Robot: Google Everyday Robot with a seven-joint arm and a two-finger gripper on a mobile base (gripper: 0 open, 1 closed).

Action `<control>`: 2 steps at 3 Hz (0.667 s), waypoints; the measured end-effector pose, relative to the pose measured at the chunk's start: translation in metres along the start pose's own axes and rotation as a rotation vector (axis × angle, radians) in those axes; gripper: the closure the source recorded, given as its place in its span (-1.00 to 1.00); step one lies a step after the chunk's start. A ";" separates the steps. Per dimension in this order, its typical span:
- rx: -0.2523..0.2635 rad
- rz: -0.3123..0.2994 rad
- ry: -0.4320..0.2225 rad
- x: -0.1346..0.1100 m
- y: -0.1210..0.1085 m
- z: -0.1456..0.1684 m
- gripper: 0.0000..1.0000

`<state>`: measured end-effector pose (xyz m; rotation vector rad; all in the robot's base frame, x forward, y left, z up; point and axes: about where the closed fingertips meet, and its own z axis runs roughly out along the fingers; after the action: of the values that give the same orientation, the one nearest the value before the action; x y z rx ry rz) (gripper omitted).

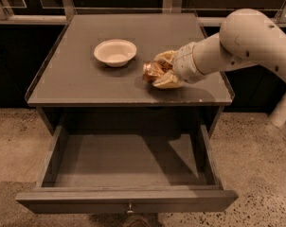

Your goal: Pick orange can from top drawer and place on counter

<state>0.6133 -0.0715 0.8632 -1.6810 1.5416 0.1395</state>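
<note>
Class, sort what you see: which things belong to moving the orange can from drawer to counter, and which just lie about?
Job: orange can; counter; top drawer, open; gripper, shut on the can over the counter's right part.
Lying about: white bowl, on the counter.

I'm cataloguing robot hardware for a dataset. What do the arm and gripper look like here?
The arm is smooth, matte off-white: thick rounded tubular segments with a bulbous joint, small dark dots, no cables visible. The gripper, over the counter right of the white bowl, has cream-yellow fingers shut on the orange can.
</note>
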 end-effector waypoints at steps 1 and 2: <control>-0.001 0.001 0.000 0.000 0.000 0.001 0.64; -0.001 0.001 0.000 0.000 0.000 0.001 0.18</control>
<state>0.6136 -0.0712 0.8624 -1.6812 1.5428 0.1410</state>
